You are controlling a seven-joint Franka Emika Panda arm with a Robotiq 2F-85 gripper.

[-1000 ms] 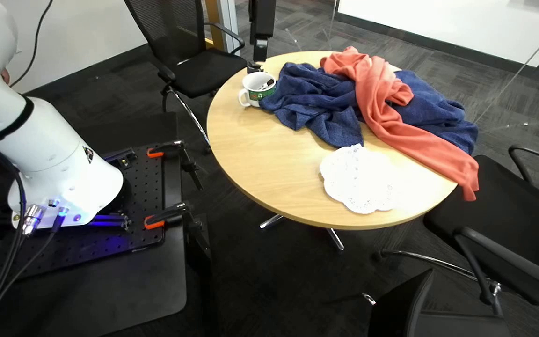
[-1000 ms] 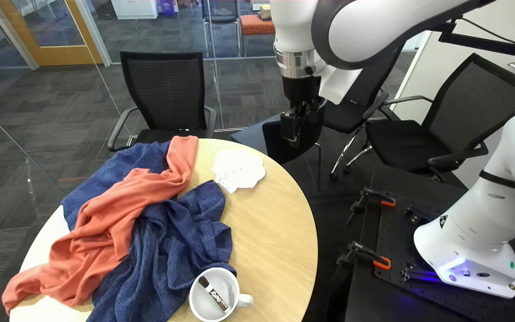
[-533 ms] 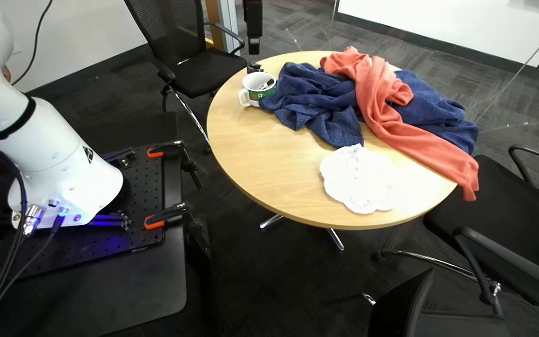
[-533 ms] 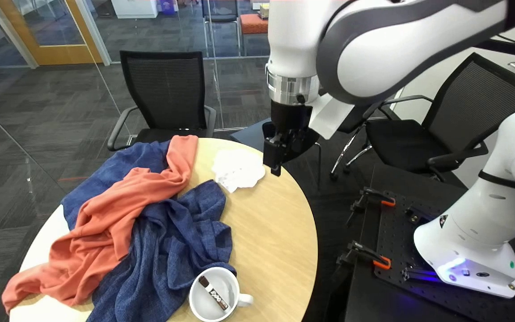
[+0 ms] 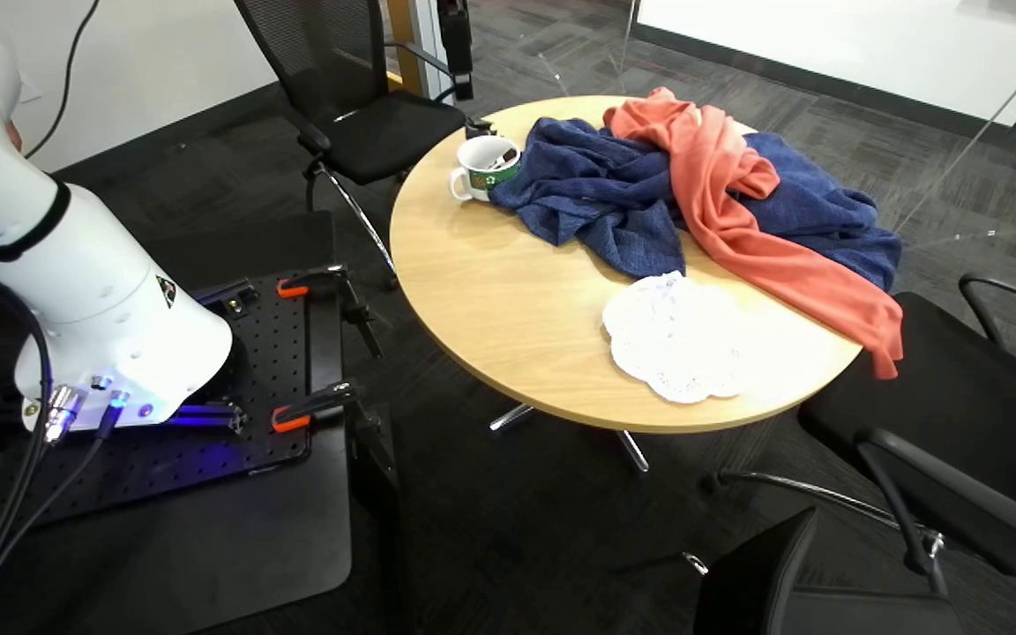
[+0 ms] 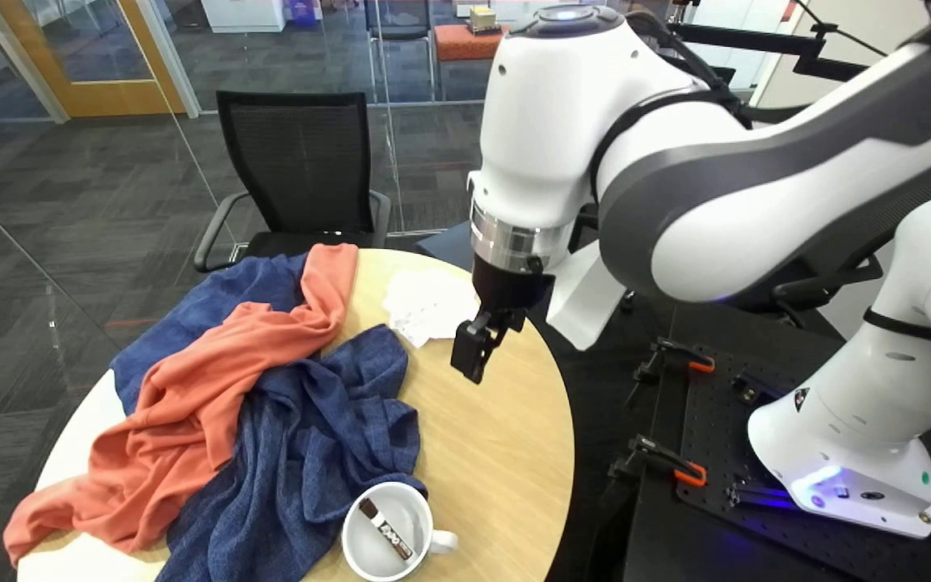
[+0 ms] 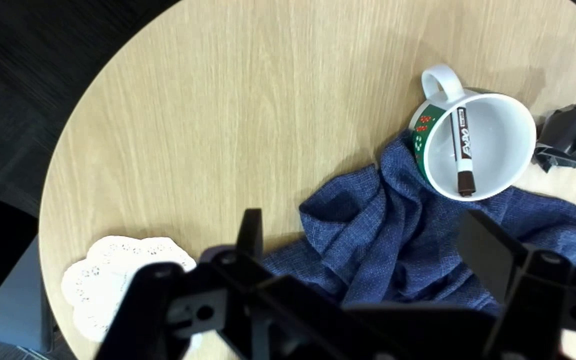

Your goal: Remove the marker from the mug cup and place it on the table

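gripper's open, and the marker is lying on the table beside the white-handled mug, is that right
Not quite: the marker is lying inside the white-handled mug, not on the table beside it, as the wrist view shows. The rest holds: the gripper is open.

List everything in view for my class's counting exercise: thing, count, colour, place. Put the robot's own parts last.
table: one, light tan, middle of the scene
mug: one, white with a green patterned band, on the table
marker: one, white and dark brown, inside the mug
blue cloth: number of pieces unclear, dark blue, bunched on the table
orange cloth: one, coral, draped over the blue cloth
doily: one, white, flat on the table
crumpled object: one, black, beside the mug
chairs: several, black, around the table
door: one, tan wood and glass, background
stand: one, black, beside the table
clamps: two, black with orange tips, at the stand's edge
arm: one, white and grey, mounted on the stand
hand: one, black, open above the table
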